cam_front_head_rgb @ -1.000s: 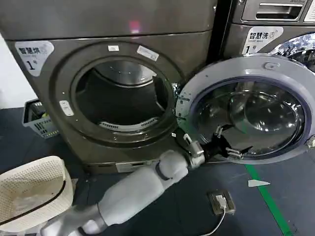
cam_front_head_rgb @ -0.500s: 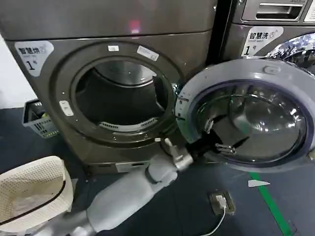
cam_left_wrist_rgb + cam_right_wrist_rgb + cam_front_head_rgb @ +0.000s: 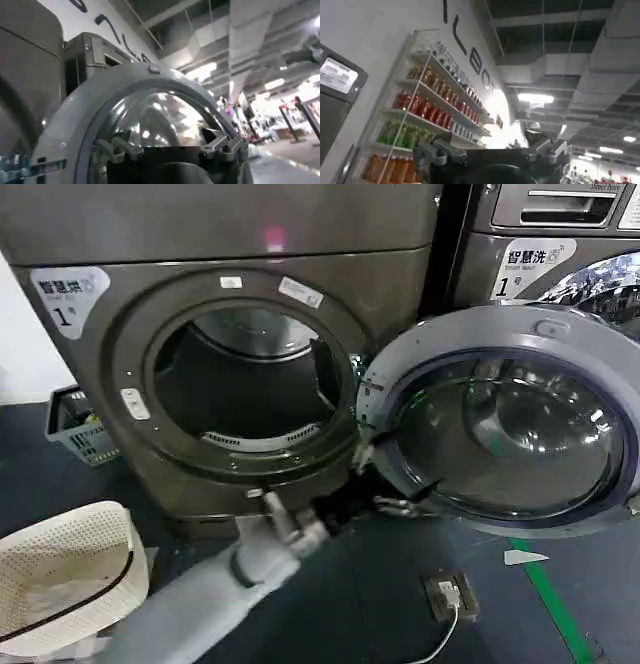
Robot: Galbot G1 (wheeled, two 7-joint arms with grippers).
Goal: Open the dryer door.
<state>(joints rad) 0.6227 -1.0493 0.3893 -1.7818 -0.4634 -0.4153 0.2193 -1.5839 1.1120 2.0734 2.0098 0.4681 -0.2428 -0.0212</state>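
Observation:
The dryer door [image 3: 450,334] stands swung wide open to the right, its grey inner rim and bulging glass facing me. The dark drum opening [image 3: 245,379] is uncovered. My left gripper [image 3: 390,481] hangs open just in front of the door's lower rim on the hinge side, with nothing between its fingers. In the left wrist view the grey rim of the dryer door [image 3: 75,115] and its glass dome rise beyond the open left gripper [image 3: 170,145]. My right gripper [image 3: 492,145] is open and points up at a ceiling and shelves of bottles, away from the machines.
A second machine [image 3: 540,244] with a drawer handle stands to the right, behind the open door. A white woven basket [image 3: 60,574] and a grey crate [image 3: 80,429] sit low on the left. A floor socket with a cable [image 3: 448,594] and a green line [image 3: 545,594] lie below the door.
My left gripper has pulled back leftward and down, from in front of the door's glass to its lower hinge-side rim. The door stays wide open.

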